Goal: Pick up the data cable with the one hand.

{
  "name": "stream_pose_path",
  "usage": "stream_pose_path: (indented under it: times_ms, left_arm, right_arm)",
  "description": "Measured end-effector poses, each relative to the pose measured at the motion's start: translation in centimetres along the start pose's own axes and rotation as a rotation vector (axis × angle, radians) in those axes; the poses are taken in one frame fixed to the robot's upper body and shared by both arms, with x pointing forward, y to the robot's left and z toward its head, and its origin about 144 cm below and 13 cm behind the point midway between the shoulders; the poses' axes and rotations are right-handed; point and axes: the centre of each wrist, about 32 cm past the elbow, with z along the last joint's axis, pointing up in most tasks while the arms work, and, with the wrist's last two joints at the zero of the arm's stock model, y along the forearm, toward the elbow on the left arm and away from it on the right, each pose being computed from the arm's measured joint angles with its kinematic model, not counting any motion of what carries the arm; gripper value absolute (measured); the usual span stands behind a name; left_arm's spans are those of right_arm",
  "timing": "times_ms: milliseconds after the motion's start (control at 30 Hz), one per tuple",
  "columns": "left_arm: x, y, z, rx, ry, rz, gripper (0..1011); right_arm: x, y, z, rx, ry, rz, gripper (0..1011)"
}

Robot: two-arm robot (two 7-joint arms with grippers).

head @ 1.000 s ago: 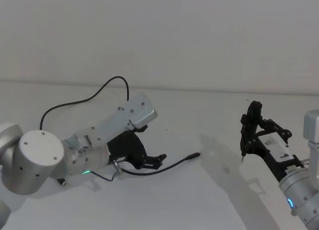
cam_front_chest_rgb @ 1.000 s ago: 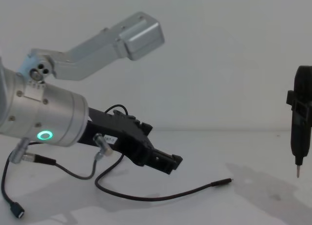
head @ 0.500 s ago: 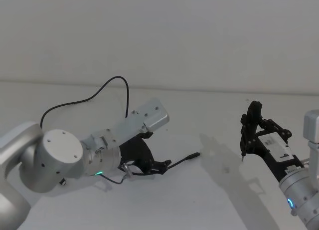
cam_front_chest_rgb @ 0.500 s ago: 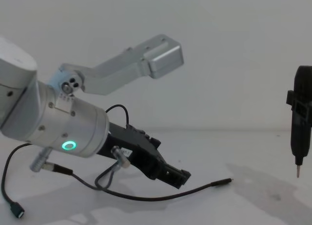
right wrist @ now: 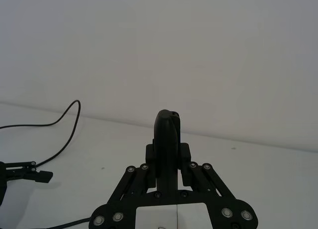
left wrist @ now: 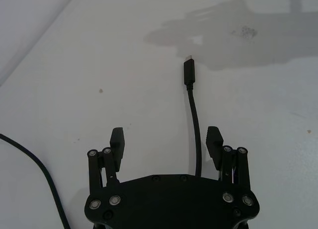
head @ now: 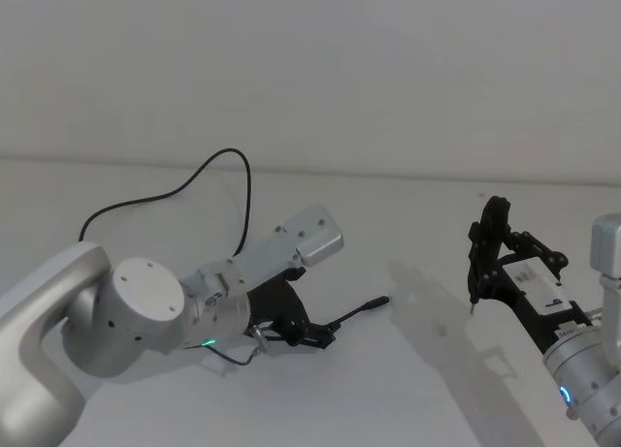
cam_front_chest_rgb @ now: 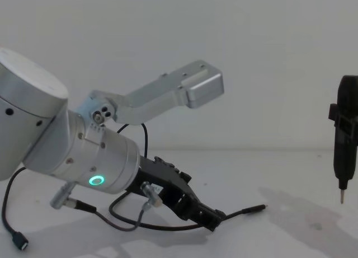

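The left gripper (left wrist: 165, 134), a black angular two-jaw pincer on a fat silver cylinder with a green ring light, sits low over the white table (left wrist: 74, 65), jaws spread wide, with the long thin black data cable (left wrist: 195, 124) lying between them, so the grasp seems at hand: next, close squarely on the cable; beyond lies its slim plug (left wrist: 189, 74); off right, the idle right gripper (right wrist: 167, 157) clamps a black pen-like tool (right wrist: 166, 127)

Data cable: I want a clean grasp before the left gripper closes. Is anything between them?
Nothing visible. The data cable lies on the bare table and runs between the open fingers of the left gripper. The right gripper, holding a pen-like tool, is parked far to the right.
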Motion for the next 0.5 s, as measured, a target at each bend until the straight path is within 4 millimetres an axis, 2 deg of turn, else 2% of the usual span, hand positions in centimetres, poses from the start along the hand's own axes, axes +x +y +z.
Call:
stream_pose_path:
  times_ms: [500]
  left_arm:
    - [-0.29, -1.07, -0.3, 0.027, 0.001, 0.012, 989]
  right_arm:
    - [0.0, 0.0, 0.0, 0.0, 0.0, 0.0, 268]
